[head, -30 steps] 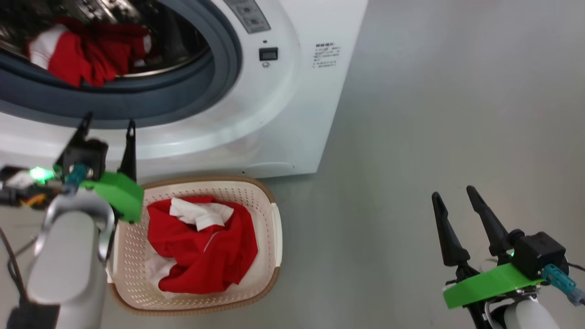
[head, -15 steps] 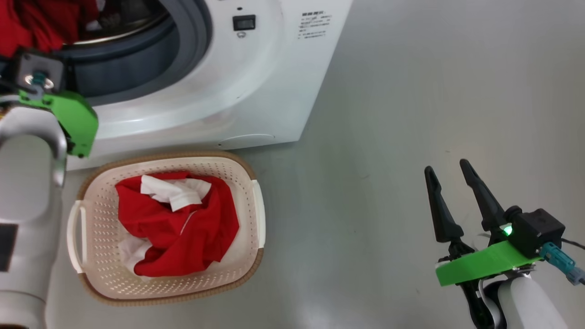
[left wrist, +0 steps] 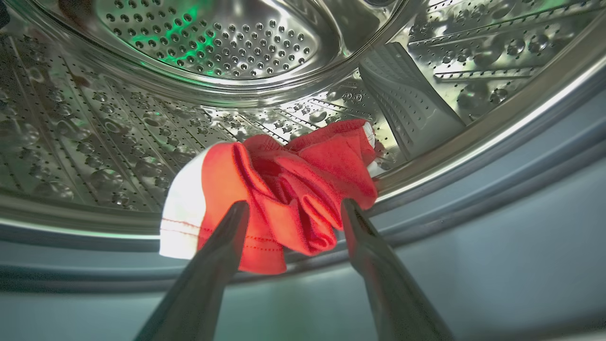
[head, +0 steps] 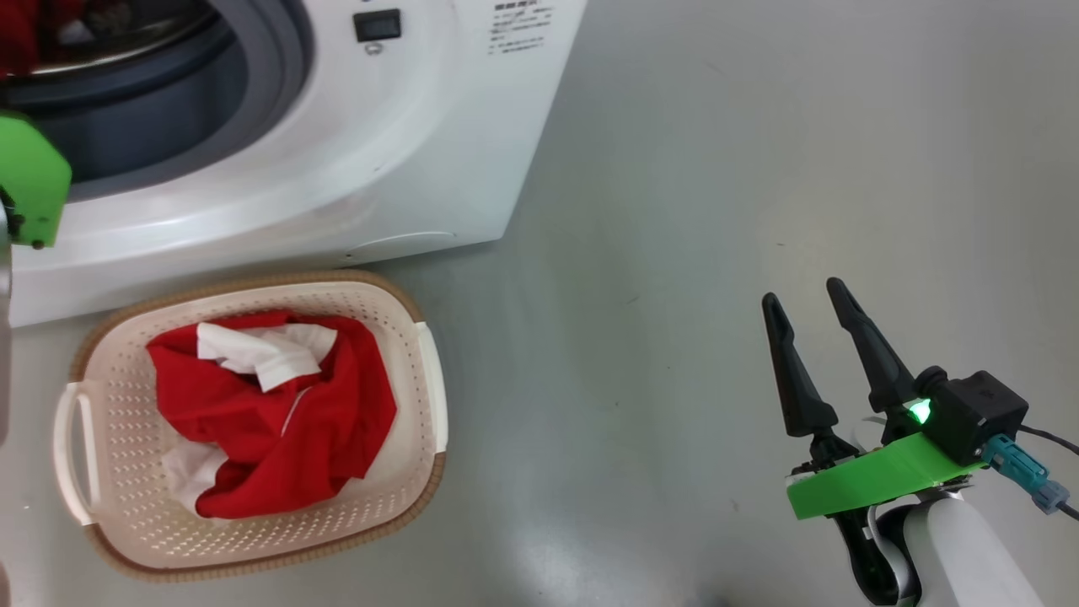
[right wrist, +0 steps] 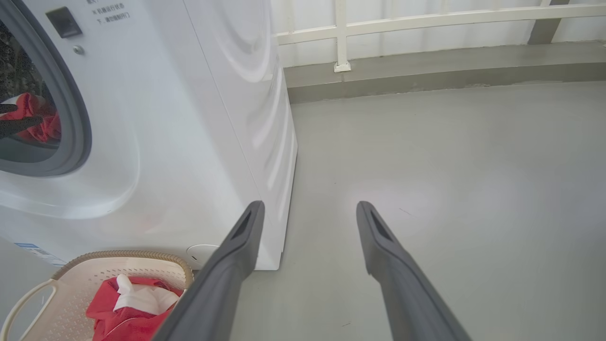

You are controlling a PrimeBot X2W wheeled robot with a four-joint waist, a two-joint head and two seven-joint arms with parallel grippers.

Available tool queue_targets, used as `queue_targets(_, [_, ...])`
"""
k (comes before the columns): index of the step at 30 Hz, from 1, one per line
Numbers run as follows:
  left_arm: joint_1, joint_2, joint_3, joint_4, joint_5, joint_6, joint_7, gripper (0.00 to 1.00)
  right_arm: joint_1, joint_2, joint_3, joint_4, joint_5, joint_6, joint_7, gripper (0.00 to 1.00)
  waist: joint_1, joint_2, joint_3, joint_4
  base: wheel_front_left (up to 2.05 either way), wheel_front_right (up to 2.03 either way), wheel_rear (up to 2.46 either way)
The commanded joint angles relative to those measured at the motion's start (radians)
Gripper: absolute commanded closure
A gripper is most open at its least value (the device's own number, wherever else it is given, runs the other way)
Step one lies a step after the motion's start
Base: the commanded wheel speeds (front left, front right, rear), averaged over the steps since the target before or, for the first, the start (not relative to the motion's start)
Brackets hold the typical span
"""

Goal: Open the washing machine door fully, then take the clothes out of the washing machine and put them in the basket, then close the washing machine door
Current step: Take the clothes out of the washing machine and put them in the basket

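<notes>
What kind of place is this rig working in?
Probably a laundry area, perhaps a balcony or a test bay: a white front-loading washing machine, a basket holding red clothes on a bare grey floor, and a white railing behind.

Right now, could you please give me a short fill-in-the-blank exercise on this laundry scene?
1. The left hand, fingers open, reaches into the washing machine drum toward a ___ garment.
2. The cream basket in front of the machine has a ___ woven-look rim.
3. The right hand hovers open above the grey floor, holding ___.
Missing words: red; brown; nothing.
</notes>
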Motion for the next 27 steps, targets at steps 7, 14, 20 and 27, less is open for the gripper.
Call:
queue_targets(7, [-0.040,0.092,-0.009,0.010,0.015,0.027,0.017,0.00,-0.022,-0.001,0.043,-0.028,0.017,0.006,-0.006,0.00,0.0000,0.0000,0.031,-0.039,0.00,0.00,0.00])
queue_targets(14, [-0.060,0.107,-0.026,0.021,0.014,0.042,0.032,0.00,-0.027,-0.001,0.042,-0.033,0.021,0.006,-0.006,0.00,0.0000,0.0000,0.047,-0.047,0.00,0.00,0.00])
queue_targets(20, [-0.064,0.115,-0.042,0.026,0.019,0.052,0.063,0.70,-0.031,-0.001,0.045,-0.033,0.021,0.006,-0.006,0.00,0.0000,0.0000,0.052,-0.049,0.00,0.00,0.00])
queue_targets(27, [-0.060,0.112,-0.047,0.029,0.000,0.053,0.051,1.00,-0.035,0.000,0.040,-0.034,0.020,0.006,-0.006,0.00,0.0000,0.0000,0.049,-0.039,0.00,0.00,0.00])
